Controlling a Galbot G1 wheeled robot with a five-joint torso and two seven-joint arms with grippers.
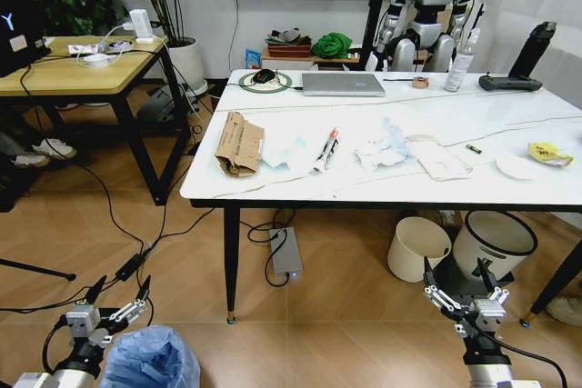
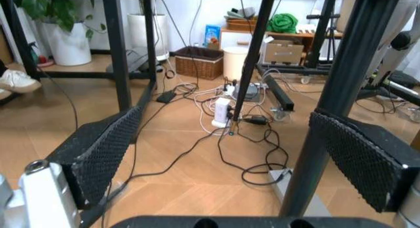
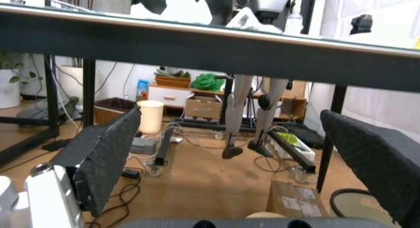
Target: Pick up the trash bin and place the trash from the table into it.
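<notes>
- You have the table ahead in the head view, its long axis running left to right across your front, white marble-look top on black legs.
- The trash bin sits low at your left, on the floor well short of the table, just beside the left gripper; its crinkly blue bag bulges at the top and its contents cannot be made out.
- Under the table's right end stand a cream bucket and a white bin with black rim, side by side, mouths tilted towards you.
- The trash lies spread along the tabletop: a brown cardboard piece at the left end, long axis running away from you; crumpled tissues mid-table; a yellow wrapper at the far right.
- A silver laptop lies closed at the far edge.
- Your left gripper hangs low with jaws spread wide, holding nothing; the left wrist view shows floor cables and table legs between the pads.
- Your right gripper sits low before the two under-table containers, jaws equally wide, empty.
</notes>
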